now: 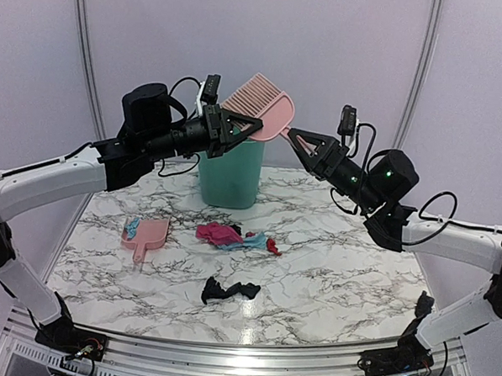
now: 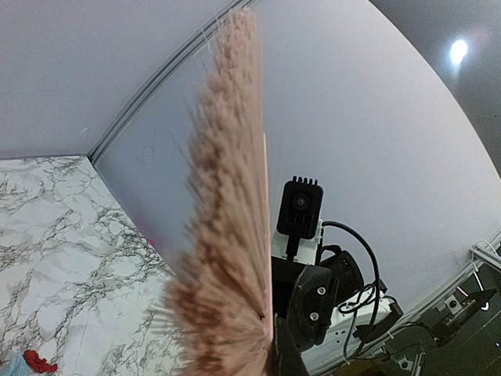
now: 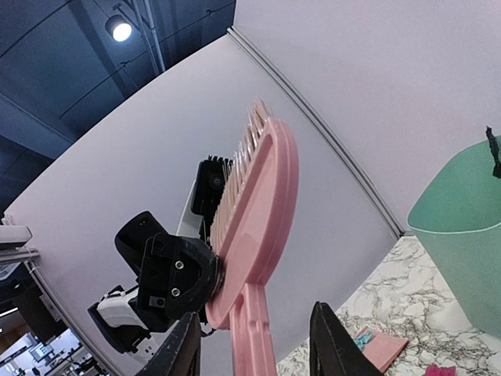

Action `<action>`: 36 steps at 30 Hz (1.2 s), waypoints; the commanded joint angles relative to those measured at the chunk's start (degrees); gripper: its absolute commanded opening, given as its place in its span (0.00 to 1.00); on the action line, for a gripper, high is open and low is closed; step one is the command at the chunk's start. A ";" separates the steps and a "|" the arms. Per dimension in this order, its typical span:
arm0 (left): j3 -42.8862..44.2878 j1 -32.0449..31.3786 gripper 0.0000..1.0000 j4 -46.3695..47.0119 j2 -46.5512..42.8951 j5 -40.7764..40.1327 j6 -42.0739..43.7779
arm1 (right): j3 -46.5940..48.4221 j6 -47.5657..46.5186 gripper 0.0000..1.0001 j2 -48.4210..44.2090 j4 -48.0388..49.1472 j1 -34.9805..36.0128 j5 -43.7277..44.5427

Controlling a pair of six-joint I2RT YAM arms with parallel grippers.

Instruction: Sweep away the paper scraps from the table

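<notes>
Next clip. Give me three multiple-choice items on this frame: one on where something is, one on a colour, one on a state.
1. The pink brush is
A. lying on the table
B. up in the air above the bin, between the left gripper and the right gripper
C. inside the bin

2. The bin is
A. teal
B. red
C. black

3. The paper scraps are
A. all in the bin
B. pinched in the right gripper
C. lying on the table

Answers:
1 B, the top view shows it raised over the bin's rim.
2 A, its wall is teal in the top and right wrist views.
3 C, pink, blue, red and black bits sit on the marble top.
</notes>
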 commanded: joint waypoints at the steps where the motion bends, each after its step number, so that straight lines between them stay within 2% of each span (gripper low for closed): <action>1: -0.09 0.28 0.00 2.96 -1.28 -0.56 1.33 | 3.74 -1.74 0.37 -1.03 -4.62 0.50 1.55; 14: 0.20 0.24 0.00 2.97 0.03 -0.48 1.33 | 4.09 -1.91 0.25 -0.55 -5.65 0.80 0.37; 31: -0.69 -0.11 0.00 3.06 0.12 -0.04 1.07 | 4.30 -3.10 0.27 -1.03 -6.57 0.79 1.68; 33: -1.16 -0.19 0.00 3.06 -0.07 -0.08 1.07 | 4.38 -3.50 0.24 -1.23 -6.97 0.76 1.85; 36: -2.20 -0.15 0.00 3.06 -0.45 -0.04 1.34 | 4.47 -4.21 0.09 -1.47 -8.29 0.78 2.08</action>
